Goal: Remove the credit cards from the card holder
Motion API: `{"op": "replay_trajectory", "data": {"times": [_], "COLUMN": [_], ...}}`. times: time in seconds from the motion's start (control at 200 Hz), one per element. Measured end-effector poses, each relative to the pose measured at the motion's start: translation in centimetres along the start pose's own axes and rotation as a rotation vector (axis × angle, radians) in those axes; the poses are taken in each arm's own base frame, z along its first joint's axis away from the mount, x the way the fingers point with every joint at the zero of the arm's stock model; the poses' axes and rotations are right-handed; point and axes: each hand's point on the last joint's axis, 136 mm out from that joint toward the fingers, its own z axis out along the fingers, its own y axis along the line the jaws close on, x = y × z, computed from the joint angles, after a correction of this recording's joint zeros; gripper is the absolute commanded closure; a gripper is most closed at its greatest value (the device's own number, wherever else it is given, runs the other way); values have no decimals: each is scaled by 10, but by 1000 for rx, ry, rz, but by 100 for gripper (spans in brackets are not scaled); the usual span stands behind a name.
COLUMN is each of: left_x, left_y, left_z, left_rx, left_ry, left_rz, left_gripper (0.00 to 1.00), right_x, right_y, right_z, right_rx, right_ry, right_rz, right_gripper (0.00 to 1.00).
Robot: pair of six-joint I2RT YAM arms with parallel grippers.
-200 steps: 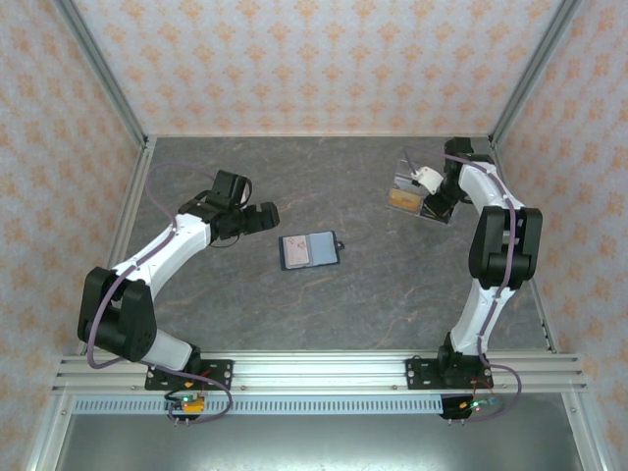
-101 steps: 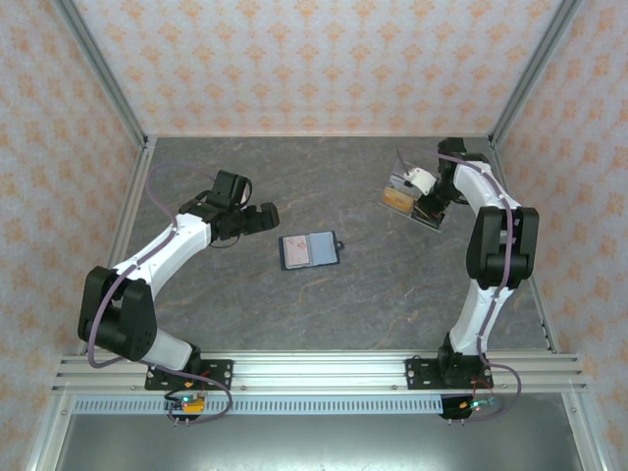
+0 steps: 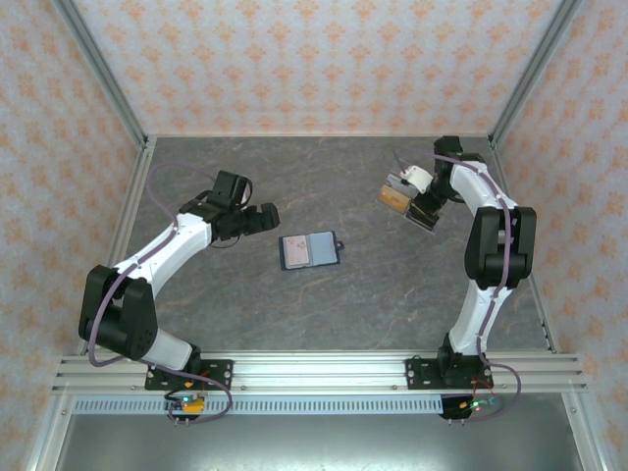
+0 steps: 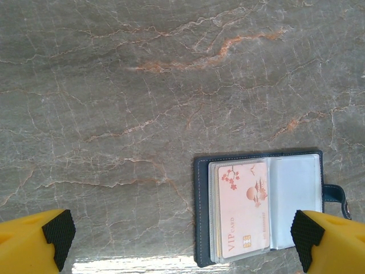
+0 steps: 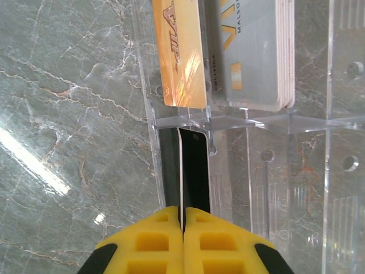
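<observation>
Grey marbled desk [image 3: 373, 285]. Left end effector [image 4: 182, 235] tilted down, spread wide, empty; wallet [image 4: 259, 211] ahead. Right end effector [image 5: 182, 214] pinches a card [image 5: 191, 165] edge-on at the clear box [image 5: 342, 114].

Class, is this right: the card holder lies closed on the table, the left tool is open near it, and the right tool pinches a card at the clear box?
No. The card holder lies open, not closed; the left wrist view shows a pink card inside. The left tool is open near it, and the right tool pinches a card at the clear box.
</observation>
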Motion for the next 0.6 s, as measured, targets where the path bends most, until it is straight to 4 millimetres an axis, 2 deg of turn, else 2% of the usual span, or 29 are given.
{"op": "replay_trajectory", "data": {"times": [0.601], "left_x": [0], "left_y": [0], "left_z": [1], "left_rx": [-1], "left_ry": [2], "left_rz": [0], "left_gripper": [0], "right_x": [-3], "right_y": [-8], "right_z": [0], "right_rx": [26], "right_ry": [-21], "right_rz": [-29], "right_gripper": [85]}}
